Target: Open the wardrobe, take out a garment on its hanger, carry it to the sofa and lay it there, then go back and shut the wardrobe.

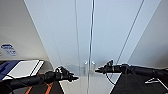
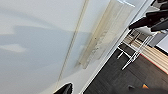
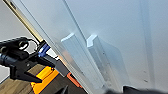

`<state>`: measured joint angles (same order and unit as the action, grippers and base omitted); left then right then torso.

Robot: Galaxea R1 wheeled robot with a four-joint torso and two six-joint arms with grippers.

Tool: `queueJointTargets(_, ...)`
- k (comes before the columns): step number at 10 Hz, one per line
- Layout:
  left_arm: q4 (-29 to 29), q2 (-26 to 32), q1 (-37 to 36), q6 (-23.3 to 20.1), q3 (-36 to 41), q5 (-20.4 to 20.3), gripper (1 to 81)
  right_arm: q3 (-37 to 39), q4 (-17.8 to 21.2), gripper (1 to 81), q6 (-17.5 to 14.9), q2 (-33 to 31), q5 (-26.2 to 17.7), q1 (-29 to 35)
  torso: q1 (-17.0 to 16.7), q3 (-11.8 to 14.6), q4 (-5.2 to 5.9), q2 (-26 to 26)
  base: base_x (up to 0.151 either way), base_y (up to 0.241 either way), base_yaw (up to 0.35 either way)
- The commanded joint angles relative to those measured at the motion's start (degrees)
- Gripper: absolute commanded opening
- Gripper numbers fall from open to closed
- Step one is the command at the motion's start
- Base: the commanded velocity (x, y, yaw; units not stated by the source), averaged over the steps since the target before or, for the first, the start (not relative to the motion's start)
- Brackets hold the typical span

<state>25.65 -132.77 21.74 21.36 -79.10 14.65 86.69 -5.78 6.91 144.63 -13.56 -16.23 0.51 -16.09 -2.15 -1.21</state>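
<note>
The wardrobe [image 1: 107, 32] stands right before me, its two white doors shut along the centre seam. Two small vertical handles [image 1: 89, 66] sit side by side at that seam, and they look large in the right wrist view [image 3: 85, 52]. My left gripper [image 1: 76, 78] hovers low, just left of the handles, open and holding nothing. My right gripper [image 1: 96, 70] points at the right handle from the right, almost touching it, and it is open and holds nothing. The garment, the hanger and the sofa are hidden.
A white board [image 1: 25, 68] and a blue object [image 1: 6, 66] lie low at the left. Orange stripes [image 1: 48, 88] mark the dark floor there. Dark floor [image 1: 135, 85] lies at the right. A white chair frame [image 2: 135, 53] stands beside the wardrobe.
</note>
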Motion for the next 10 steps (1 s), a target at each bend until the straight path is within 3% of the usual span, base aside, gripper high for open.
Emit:
queueJointTargets(1, -0.86, -0.40, -7.98, 0.09, -0.26, 0.73, 81.1, 1.10, 0.07, 81.1, 0.21, 1.83, -0.42, 9.40, 0.00, 0.00, 0.00, 0.00, 0.000, 0.000, 0.000)
queueJointTargets(10, -0.95, -2.24, -8.24, 0.09, -0.88, 0.82, 81.1, 8.93, 0.15, 81.1, 1.52, 7.81, 0.72, 11.43, 0.00, -0.05, 0.00, 0.02, 0.000, 0.000, 0.000)
